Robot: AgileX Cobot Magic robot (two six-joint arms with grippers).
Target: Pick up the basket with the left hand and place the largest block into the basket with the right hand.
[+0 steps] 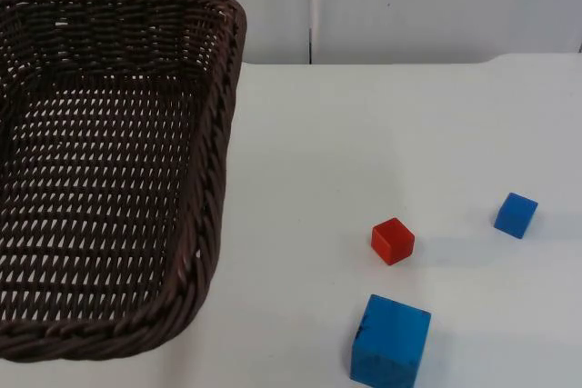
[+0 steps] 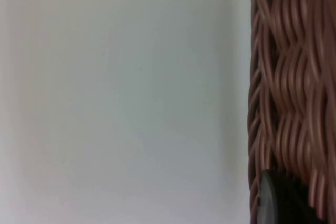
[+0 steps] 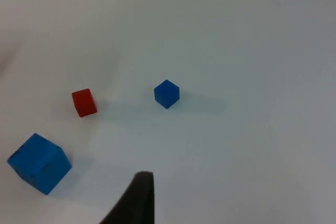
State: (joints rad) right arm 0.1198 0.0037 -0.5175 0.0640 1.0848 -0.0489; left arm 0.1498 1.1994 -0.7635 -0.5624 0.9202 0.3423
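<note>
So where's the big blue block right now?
In the top view the big blue block sits on the white table at the front edge, right of the basket, just below the red block.

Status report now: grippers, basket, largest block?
Left gripper at basket rim. Right gripper above table, blocks ahead. Large blue block on table, path clear.

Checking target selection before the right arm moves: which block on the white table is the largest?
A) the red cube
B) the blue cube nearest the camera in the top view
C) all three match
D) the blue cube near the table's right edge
B: the big blue cube at the front clearly outsizes the small red cube and the small blue cube; all three lie on the white table, outside the dark brown woven wicker basket.
</note>
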